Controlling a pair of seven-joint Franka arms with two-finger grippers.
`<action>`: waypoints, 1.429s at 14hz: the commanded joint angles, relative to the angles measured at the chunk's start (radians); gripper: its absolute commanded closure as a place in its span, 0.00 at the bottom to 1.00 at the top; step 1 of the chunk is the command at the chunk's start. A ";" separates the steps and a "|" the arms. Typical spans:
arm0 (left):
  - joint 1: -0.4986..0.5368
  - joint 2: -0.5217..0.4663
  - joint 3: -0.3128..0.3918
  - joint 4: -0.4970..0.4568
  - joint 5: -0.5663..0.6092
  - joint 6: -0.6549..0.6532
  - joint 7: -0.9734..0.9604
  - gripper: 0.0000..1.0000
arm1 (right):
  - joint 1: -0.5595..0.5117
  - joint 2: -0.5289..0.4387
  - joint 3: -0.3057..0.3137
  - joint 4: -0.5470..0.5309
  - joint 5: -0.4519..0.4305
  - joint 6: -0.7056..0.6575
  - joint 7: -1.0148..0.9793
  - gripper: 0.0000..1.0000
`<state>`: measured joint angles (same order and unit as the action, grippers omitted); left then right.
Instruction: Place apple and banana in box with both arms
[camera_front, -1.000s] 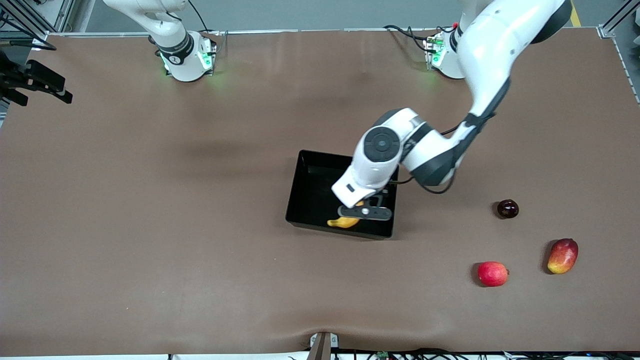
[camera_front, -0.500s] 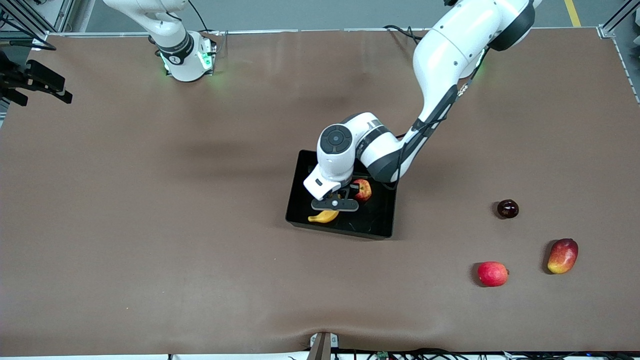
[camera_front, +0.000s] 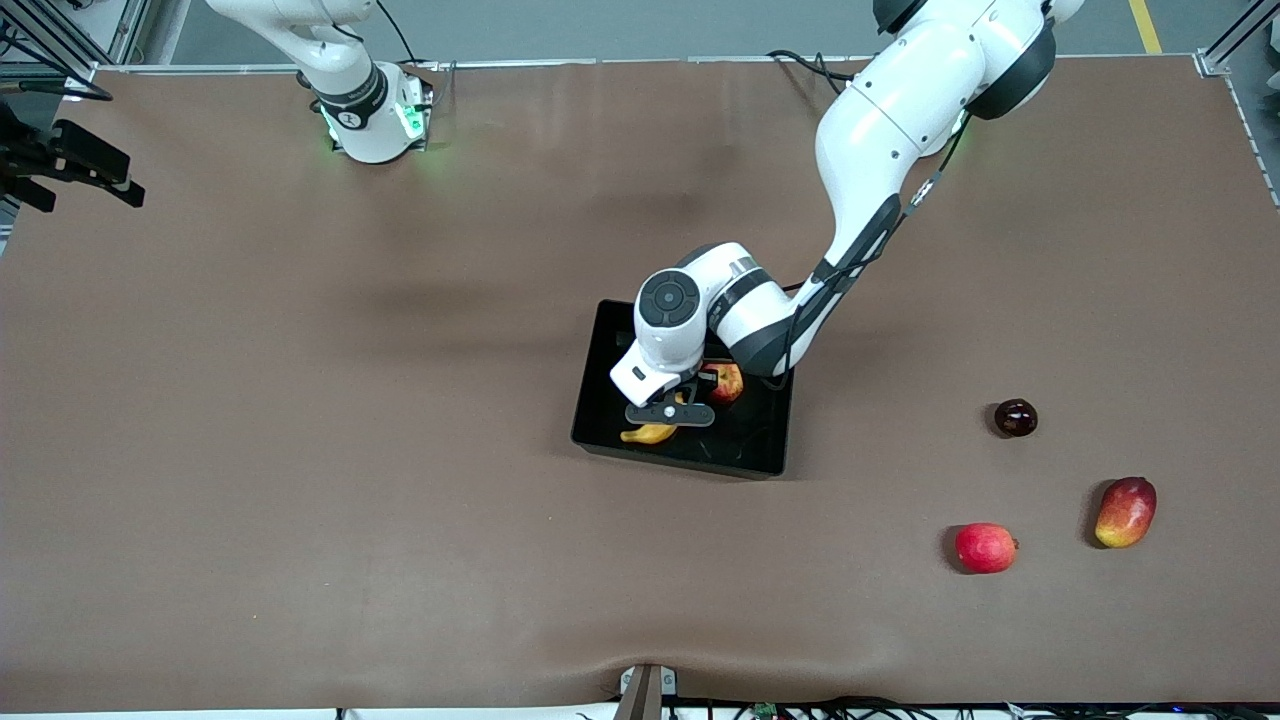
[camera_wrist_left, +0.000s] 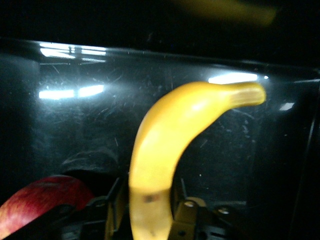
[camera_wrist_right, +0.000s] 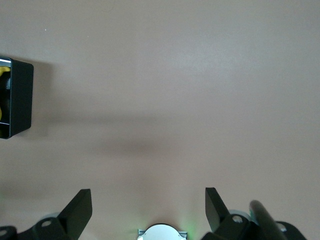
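Box (camera_front: 600, 400): at table centre. Banana (camera_front: 648, 433): inside, seven o'clock of the apple (camera_front: 727, 381), between left gripper (camera_front: 668, 412) jaws; hold uncertain. Right gripper (camera_wrist_right: 148, 210): wide, empty, waiting over bare table. Remaining: release, withdraw.

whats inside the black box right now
The box holds the banana and the apple. The left pincer above covers part of both and the floor.

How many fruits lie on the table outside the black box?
3: a dark round fruit, a red-and-yellow mango and a pinkish-red round fruit, all toward the left arm's end. None looks hidden.
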<state>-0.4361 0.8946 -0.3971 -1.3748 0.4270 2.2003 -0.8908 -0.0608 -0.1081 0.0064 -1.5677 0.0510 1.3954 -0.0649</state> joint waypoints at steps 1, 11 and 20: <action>0.020 -0.058 0.007 0.017 0.006 -0.016 -0.004 0.00 | -0.007 -0.012 0.006 -0.009 -0.014 -0.003 0.004 0.00; 0.348 -0.494 0.003 0.013 -0.008 -0.445 0.255 0.00 | -0.008 -0.012 0.006 -0.009 -0.011 -0.001 0.004 0.00; 0.516 -0.697 -0.003 -0.001 -0.071 -0.605 0.599 0.00 | -0.008 -0.012 0.006 -0.009 -0.010 -0.001 0.004 0.00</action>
<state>0.0510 0.2654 -0.3927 -1.3319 0.3856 1.6037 -0.3809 -0.0611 -0.1081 0.0054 -1.5679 0.0510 1.3954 -0.0649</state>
